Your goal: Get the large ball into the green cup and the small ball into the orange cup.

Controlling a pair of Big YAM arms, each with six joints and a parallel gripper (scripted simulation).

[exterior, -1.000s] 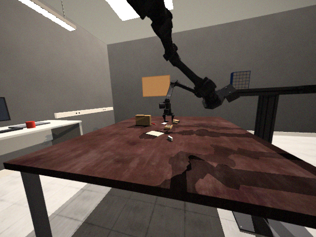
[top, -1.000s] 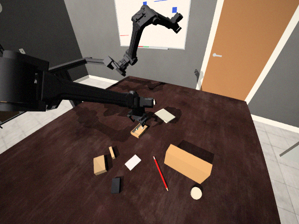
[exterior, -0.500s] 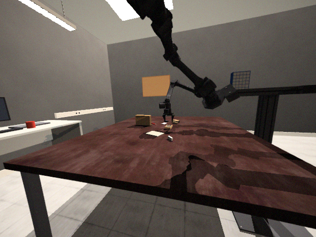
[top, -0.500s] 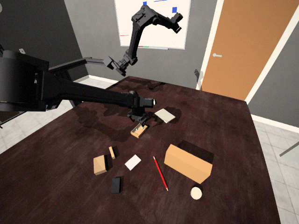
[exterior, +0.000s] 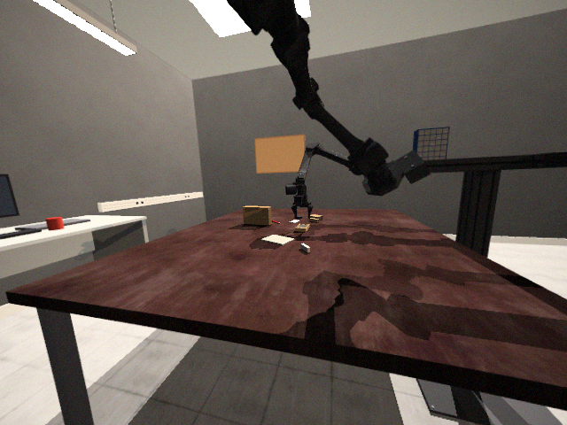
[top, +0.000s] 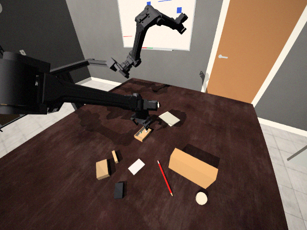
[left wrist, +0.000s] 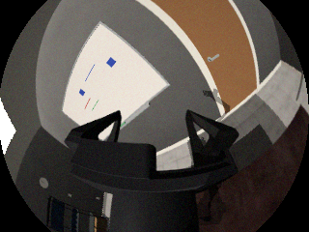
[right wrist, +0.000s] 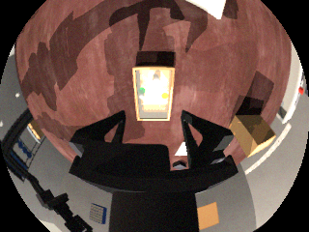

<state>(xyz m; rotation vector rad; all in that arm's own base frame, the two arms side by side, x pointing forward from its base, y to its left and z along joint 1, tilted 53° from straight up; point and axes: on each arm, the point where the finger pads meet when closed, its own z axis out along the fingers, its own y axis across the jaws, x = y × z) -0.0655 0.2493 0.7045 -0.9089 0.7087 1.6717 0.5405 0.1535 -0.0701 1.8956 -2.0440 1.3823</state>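
The wooden puzzle is a small flat box lying on the dark table. In the right wrist view the puzzle shows a green cup at its left and an orange cup at its right under the cover, with a small pale ball near its far end. My right gripper hangs just above the puzzle, open, with nothing between the fingers. It also shows far off in the exterior view. My left gripper is raised high in front of the whiteboard, open and empty.
A pale flat card lies just behind the puzzle. Nearer the front lie a cardboard box, a red pencil, a white card, two tan blocks, a dark block and a cream disc.
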